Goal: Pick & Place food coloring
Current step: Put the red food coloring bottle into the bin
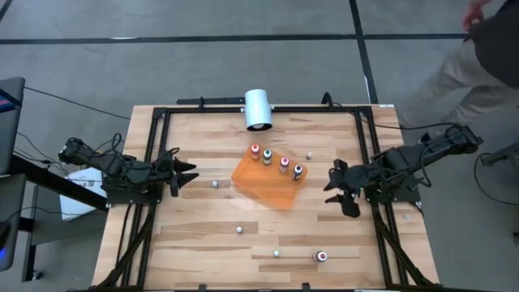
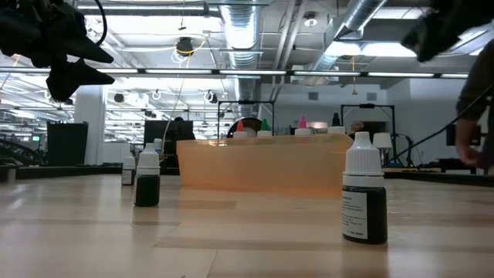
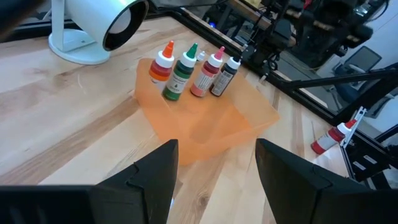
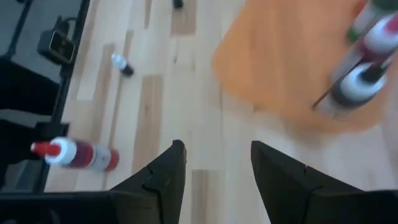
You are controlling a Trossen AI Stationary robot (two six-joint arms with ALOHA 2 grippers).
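Note:
Four food coloring bottles stand upright in a row on the far edge of an orange sheet (image 1: 266, 186) at mid-table: red top (image 1: 255, 152), green (image 1: 267, 156), pink (image 1: 284, 165), dark (image 1: 298, 172). The left wrist view shows the same row, from red (image 3: 161, 64) to dark (image 3: 225, 76). My left gripper (image 1: 185, 174) hovers left of the sheet, open and pointing at it, with nothing between its fingers (image 3: 155, 174). My right gripper (image 1: 339, 188) hangs right of the sheet, open and tipped downward; bare wood shows between its fingers (image 4: 168, 174).
A white lamp stands at the far edge. Loose small bottles stand about the table (image 1: 211, 175), (image 1: 232, 238), (image 1: 274, 238), (image 1: 308, 154). A red-filled one (image 1: 321, 256) stands near the front right. A person (image 1: 478, 57) stands beyond the far right corner.

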